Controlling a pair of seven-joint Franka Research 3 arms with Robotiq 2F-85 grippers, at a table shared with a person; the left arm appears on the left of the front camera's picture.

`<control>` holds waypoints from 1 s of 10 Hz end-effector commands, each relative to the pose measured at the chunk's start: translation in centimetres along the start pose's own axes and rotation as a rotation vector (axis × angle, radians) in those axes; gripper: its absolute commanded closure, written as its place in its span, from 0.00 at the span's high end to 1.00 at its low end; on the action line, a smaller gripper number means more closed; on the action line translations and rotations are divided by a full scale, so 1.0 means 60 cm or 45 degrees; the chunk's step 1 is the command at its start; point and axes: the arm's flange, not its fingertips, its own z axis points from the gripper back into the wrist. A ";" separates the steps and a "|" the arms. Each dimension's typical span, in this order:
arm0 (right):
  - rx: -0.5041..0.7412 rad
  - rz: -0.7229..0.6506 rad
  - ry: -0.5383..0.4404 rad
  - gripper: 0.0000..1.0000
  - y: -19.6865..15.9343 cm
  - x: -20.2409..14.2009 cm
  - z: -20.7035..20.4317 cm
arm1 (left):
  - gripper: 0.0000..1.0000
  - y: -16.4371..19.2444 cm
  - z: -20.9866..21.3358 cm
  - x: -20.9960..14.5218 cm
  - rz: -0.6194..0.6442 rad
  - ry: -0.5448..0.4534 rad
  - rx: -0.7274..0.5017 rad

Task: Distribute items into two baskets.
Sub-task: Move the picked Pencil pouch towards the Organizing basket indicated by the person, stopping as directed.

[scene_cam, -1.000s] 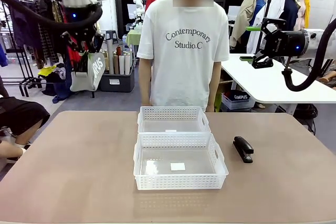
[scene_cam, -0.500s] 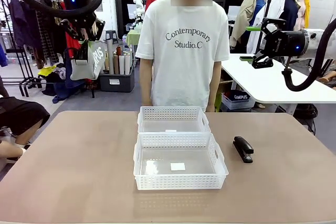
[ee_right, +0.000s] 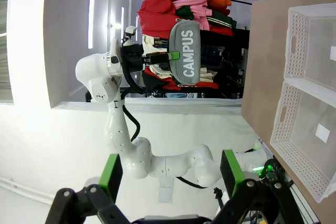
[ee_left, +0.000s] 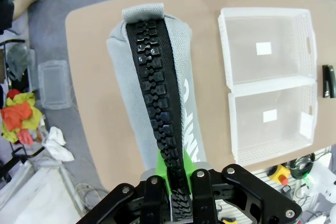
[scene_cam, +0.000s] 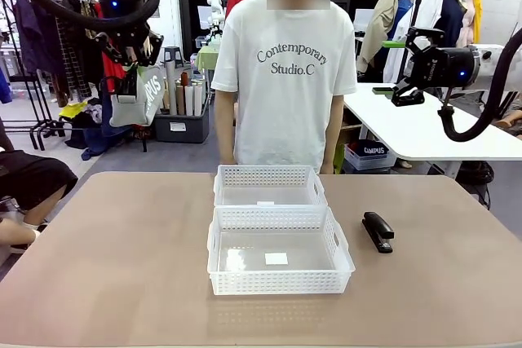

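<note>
Table [scene_cam: 122,283] far beneath grey pouch [scene_cam: 135,107] in left pincer [scene_cam: 129,77]

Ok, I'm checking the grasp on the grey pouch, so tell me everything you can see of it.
The pouch is grey fabric with white CAMPUS lettering and a chunky black zip, closed. It hangs from the shut left pincer, gripped near the middle of the zip, held high in the air at the robot's left, touching nothing else.
</note>
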 end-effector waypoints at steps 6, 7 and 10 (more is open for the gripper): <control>0.000 0.004 -0.001 1.00 0.004 0.000 0.001 | 0.00 0.002 0.003 -0.005 0.002 -0.003 0.005; 0.000 0.004 -0.001 1.00 0.004 0.000 0.001 | 0.00 0.002 0.003 -0.005 0.002 -0.003 0.005; 0.000 0.004 -0.001 1.00 0.004 0.000 0.001 | 0.00 0.002 0.003 -0.005 0.002 -0.003 0.005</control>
